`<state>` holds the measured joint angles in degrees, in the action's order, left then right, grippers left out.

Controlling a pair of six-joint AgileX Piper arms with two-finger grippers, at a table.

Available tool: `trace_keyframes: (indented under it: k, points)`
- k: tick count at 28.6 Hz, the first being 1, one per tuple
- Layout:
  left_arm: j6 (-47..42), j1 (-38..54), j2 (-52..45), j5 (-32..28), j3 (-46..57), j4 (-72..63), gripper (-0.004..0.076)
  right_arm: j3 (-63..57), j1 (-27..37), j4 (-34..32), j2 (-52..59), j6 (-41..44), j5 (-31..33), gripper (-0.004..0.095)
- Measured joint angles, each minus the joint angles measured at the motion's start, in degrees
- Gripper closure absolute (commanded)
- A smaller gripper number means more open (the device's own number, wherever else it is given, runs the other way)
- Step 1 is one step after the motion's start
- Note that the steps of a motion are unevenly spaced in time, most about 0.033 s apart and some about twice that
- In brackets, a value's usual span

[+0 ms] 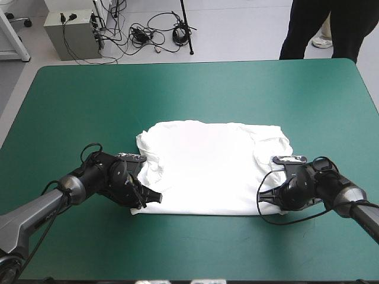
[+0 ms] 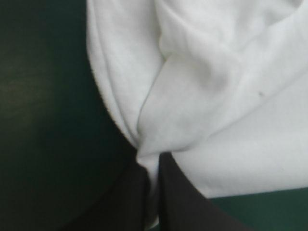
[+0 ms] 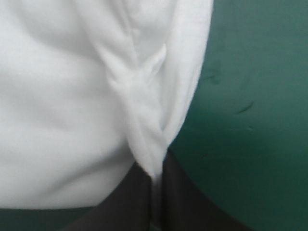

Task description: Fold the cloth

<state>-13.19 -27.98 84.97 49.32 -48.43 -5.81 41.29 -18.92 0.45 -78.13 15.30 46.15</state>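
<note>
Soft white T-shirt (image 1: 207, 168), spread as a rumpled rectangle mid-table on smooth teal-green cover (image 1: 177, 94). Left gripper (image 2: 151, 162) pinched nearly closed on the near left corner, cloth bunched in ridged folds between black fingers (image 2: 180, 202). Right gripper (image 3: 156, 174) likewise clamped on the near right corner.

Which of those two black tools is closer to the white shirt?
Neither: both hold it. The left tool is shut on the T-shirt at its near left corner, the right tool on its right edge by the near corner.
</note>
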Motion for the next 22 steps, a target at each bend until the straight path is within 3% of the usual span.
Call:
trace_keyframes:
  k: [3,11,22]
  points:
    - [0.0,0.0,-1.1,-0.1,0.2,0.2,0.0733,1.4,0.0,0.0,0.3,0.0,1.7,0.0925]
    - [-0.5,-0.5,-8.3,1.0,-1.9,0.4,0.0733,9.5,0.0,-1.3,4.6,0.0,14.2,0.0925]
    - [-3.4,-0.5,-17.0,6.0,-3.9,0.4,0.0733,18.7,0.0,-0.4,8.8,0.0,23.8,0.0925]
